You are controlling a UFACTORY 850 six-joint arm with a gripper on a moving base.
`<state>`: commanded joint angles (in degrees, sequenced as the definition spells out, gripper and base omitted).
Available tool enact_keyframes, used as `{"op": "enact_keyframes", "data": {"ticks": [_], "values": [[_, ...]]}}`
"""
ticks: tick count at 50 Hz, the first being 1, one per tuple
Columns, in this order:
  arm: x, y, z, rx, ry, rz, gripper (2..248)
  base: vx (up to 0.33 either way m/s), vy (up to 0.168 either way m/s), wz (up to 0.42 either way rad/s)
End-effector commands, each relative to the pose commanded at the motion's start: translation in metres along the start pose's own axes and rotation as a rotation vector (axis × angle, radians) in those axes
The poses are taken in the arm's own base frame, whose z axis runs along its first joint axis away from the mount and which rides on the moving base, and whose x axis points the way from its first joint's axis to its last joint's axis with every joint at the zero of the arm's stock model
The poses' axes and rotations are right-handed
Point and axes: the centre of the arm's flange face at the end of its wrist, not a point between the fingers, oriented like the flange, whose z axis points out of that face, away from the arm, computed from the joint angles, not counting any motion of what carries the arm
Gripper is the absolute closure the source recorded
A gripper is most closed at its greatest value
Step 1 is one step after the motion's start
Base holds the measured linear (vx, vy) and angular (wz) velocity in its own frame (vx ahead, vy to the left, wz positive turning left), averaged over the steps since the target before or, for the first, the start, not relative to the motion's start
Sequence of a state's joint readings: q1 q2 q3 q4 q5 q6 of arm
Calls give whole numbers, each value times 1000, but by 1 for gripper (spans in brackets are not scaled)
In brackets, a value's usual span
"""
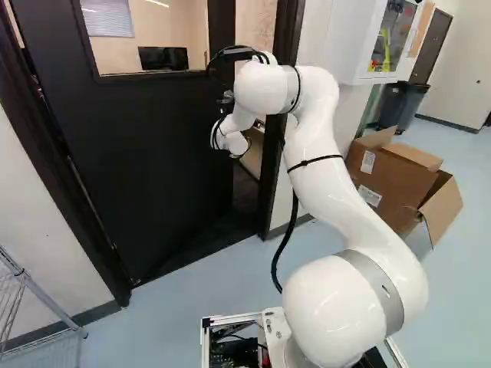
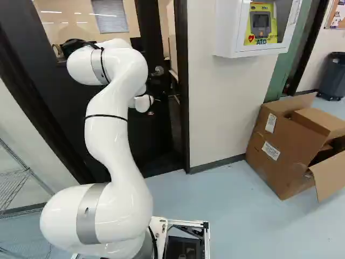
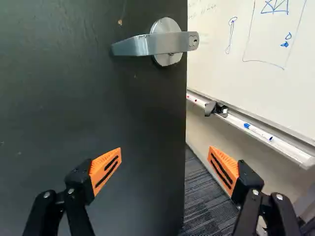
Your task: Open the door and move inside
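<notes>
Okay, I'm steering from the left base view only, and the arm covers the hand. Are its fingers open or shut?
Observer: Open. In the wrist view, the hand has its fingers wide apart.

Operator: Got it. Is it holding the door handle?

Observer: No, the handle is ahead of the hand, not between the fingers.

Operator: And what's past the door's free edge?

Observer: Past the door there's a whiteboard with blue drawings on it.
</notes>
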<state>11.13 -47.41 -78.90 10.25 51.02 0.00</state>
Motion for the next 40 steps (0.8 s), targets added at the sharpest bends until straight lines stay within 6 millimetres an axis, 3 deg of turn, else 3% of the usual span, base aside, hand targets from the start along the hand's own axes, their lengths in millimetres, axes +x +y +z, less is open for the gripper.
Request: {"op": "enact_keyframes", "data": {"ticks": [40], "values": [[8,18,-82,-20,-77,-9,3,0,0,0]]}}
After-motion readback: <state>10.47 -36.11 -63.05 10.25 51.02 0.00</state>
